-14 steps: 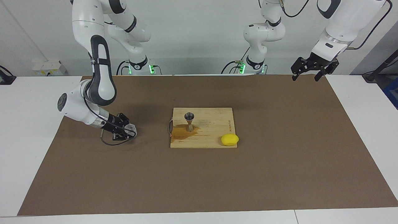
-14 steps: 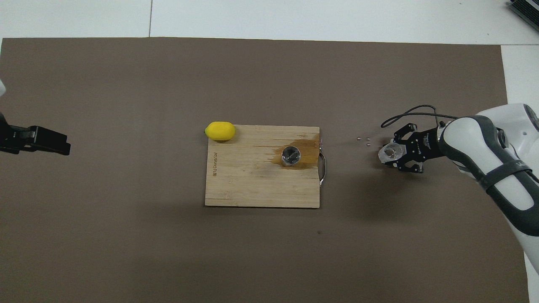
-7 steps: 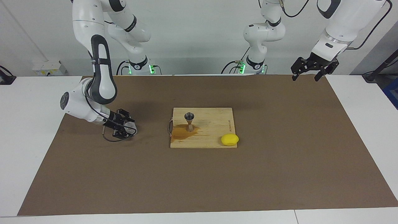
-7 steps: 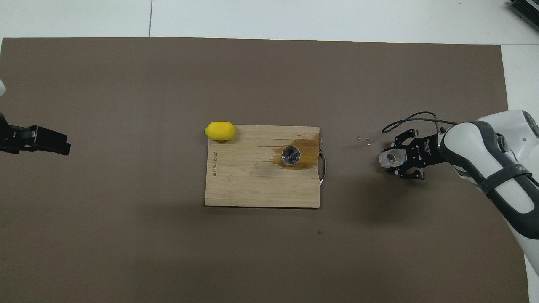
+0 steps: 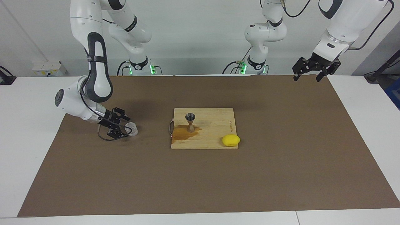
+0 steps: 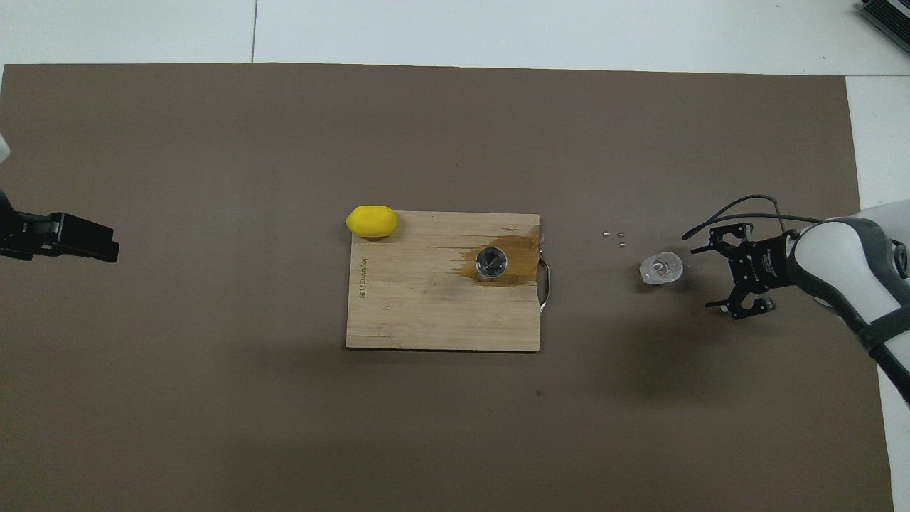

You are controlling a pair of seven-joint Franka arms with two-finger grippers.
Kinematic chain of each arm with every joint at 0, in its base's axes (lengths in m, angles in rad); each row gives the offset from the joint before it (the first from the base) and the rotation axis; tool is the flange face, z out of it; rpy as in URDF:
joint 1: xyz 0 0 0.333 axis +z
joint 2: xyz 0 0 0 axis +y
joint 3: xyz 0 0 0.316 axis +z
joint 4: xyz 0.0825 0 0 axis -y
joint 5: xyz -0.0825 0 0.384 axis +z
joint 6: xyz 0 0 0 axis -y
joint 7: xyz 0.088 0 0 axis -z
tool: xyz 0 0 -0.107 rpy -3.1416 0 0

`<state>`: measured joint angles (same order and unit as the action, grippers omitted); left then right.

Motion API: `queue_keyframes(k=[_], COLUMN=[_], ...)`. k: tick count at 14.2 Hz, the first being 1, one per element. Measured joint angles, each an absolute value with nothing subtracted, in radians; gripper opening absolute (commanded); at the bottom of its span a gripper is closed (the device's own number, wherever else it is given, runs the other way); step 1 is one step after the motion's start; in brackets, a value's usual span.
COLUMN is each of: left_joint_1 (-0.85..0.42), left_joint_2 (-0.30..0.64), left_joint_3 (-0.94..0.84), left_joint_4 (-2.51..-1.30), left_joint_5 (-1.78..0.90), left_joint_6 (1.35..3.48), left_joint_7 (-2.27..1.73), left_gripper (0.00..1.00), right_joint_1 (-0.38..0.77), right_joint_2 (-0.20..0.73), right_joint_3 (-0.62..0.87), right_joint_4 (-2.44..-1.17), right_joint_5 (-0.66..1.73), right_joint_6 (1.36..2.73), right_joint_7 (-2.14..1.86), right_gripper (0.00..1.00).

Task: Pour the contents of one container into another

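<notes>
The clear plastic cup (image 5: 131,128) (image 6: 661,268) stands by itself on the brown mat, beside the board toward the right arm's end of the table. My right gripper (image 5: 122,127) (image 6: 707,277) is open and low over the mat just beside the cup, a small gap from it, holding nothing. The steel jigger (image 5: 190,122) (image 6: 491,262) stands upright on the wooden cutting board (image 5: 215,125) (image 6: 426,313), in a brown wet stain. My left gripper (image 5: 307,78) (image 6: 106,245) waits, open and empty, high over the mat's edge at the left arm's end.
A yellow lemon (image 5: 231,140) (image 6: 371,221) rests at the board's corner farther from the robots. Three tiny pellets (image 6: 615,236) lie on the mat between the board's metal handle (image 6: 544,284) and the cup.
My right gripper has opened, let go of the cup and drawn back from it toward the right arm's end. The cup stays on the mat. The left arm has not moved.
</notes>
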<state>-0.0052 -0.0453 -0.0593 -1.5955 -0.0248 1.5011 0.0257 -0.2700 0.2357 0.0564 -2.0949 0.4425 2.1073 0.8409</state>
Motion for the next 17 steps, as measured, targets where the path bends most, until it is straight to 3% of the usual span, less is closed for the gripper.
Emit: queue_keyframes(k=[5, 12, 17], left_joint_1=[-0.005, -0.005, -0.005], left_joint_2=[-0.045, -0.045, -0.045], left_joint_3=[-0.059, -0.059, -0.059], left_joint_4=[-1.595, -1.595, -1.595], left_joint_5=[-0.025, -0.025, -0.025], left_joint_6=[1.501, 1.501, 1.501], left_joint_7=[0.026, 0.026, 0.026], left_gripper=[1.0, 1.0, 1.0], right_joint_1=[-0.238, -0.047, 0.012], right_joint_2=[0.16, 0.019, -0.048], right_joint_3=[0.073, 0.082, 0.083], right_joint_4=[-2.076, -2.027, -1.843], right_joint_5=[0.297, 0.015, -0.03], right_joint_6=[2.104, 1.985, 1.829], right_joint_7=[0.415, 0.153, 0.153], right_gripper=[1.0, 1.0, 1.0])
